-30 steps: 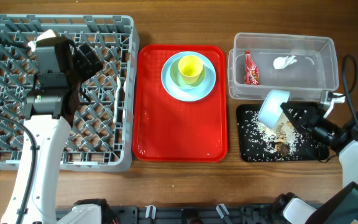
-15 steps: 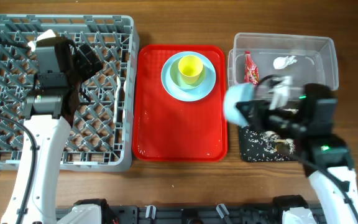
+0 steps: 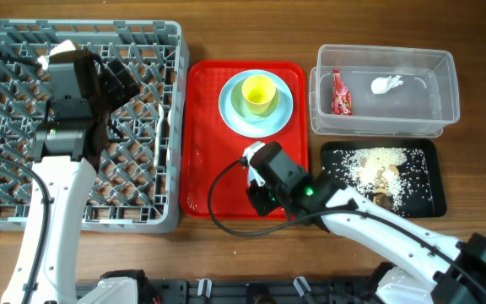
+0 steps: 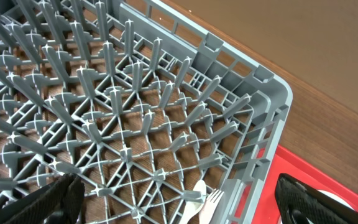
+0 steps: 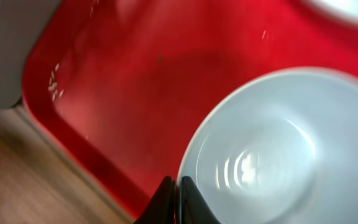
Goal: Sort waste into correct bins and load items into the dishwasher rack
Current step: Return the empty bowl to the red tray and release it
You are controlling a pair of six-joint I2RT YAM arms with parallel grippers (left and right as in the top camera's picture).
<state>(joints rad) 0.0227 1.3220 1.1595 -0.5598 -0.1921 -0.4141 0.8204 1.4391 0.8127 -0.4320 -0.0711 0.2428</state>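
Bowl [image 5: 272, 162] loading is in hand: the right tool [image 5: 174, 186] is pinched shut on its rim above the red tray [image 3: 205, 135]. Next it needs setting down on the tray; over the dishwasher rack [image 3: 7, 215] the left tool [image 4: 179, 202] hangs wide open, empty.

Warm brown wooden table [image 3: 479, 84], grain running left to right, under even, soft light.
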